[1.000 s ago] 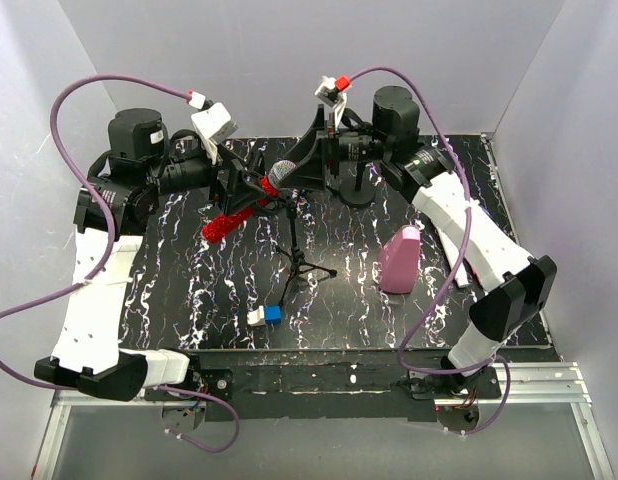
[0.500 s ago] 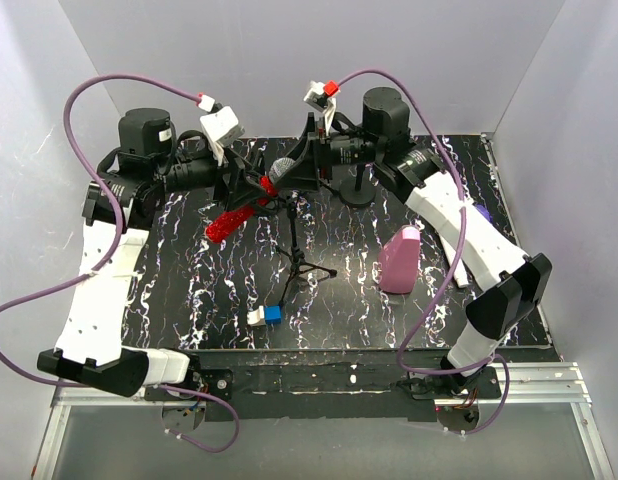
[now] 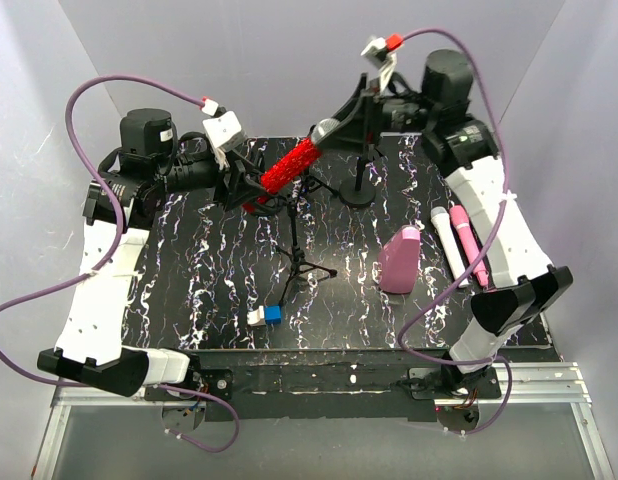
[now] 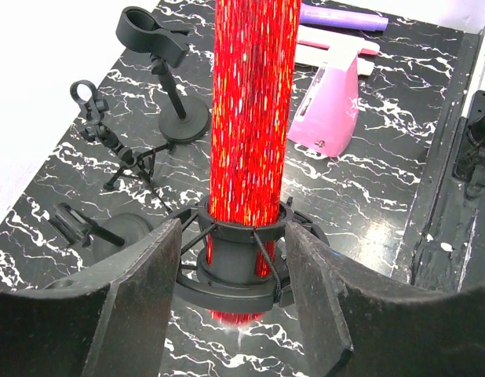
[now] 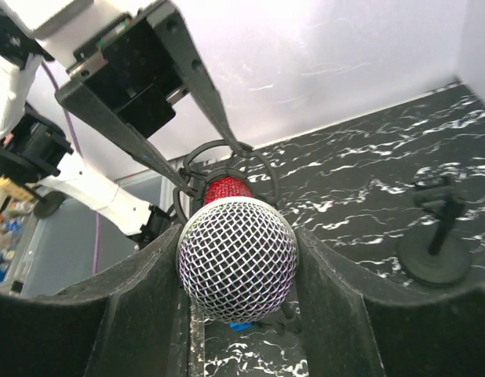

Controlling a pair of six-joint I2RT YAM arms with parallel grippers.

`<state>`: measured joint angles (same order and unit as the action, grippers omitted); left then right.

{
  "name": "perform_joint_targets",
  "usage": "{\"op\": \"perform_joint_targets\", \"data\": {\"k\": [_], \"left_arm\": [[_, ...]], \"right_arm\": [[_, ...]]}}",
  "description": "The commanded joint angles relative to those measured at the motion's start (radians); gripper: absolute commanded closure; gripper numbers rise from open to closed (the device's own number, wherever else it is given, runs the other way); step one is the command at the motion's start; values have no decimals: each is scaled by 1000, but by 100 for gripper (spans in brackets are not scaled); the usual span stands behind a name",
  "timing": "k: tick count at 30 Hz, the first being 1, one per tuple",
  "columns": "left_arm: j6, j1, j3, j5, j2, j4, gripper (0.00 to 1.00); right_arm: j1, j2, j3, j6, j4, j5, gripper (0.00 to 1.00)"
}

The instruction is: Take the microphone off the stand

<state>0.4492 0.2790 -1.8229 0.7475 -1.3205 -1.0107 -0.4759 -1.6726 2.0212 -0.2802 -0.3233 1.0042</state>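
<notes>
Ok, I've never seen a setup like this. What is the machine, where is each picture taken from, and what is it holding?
Two robot arms are bolted at the near edge of a black marbled table. The wide picture looks down from above and behind them; the other two come from cameras on the wrists. The left gripper clamps the ring mount atop a tripod stand. The right gripper grips the mesh head of a red glitter microphone, whose lower end sits in that ring. Also on the table: a pink plastic object, a blue-and-white block, a second stand with a round base, and some more microphones.
</notes>
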Motion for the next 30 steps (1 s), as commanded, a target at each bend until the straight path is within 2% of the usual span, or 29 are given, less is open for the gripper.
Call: {"op": "perform_joint_targets", "data": {"k": [1, 3, 5, 7, 9, 13, 20, 24, 26, 30], "left_arm": [[29, 0, 19, -23, -5, -137, 46], [17, 0, 22, -17, -2, -121, 45], [-21, 0, 25, -7, 13, -60, 32], [-88, 0, 43, 15, 43, 76, 22], [-164, 0, 36, 48, 49, 203, 20], [-266, 12, -97, 127, -46, 285, 17], [-284, 167, -154, 113, -163, 388, 15], [-279, 259, -193, 76, -224, 396, 17], [-280, 276, -197, 53, -250, 420, 22], [-302, 278, -211, 39, -276, 471, 51]], "right_arm": [[166, 63, 112, -23, 79, -82, 99], [218, 70, 146, -54, 90, -88, 99], [243, 76, 172, -48, 93, -81, 99], [246, 85, 177, -24, 93, -59, 99], [241, 93, 169, -20, 102, -38, 99], [209, 96, 166, -25, 128, -41, 99], [146, 54, 258, -17, 147, -90, 99], [125, 33, 289, -13, 152, -113, 99], [111, 31, 295, -2, 141, -111, 99], [100, 60, 240, 15, 125, -127, 99]]}}
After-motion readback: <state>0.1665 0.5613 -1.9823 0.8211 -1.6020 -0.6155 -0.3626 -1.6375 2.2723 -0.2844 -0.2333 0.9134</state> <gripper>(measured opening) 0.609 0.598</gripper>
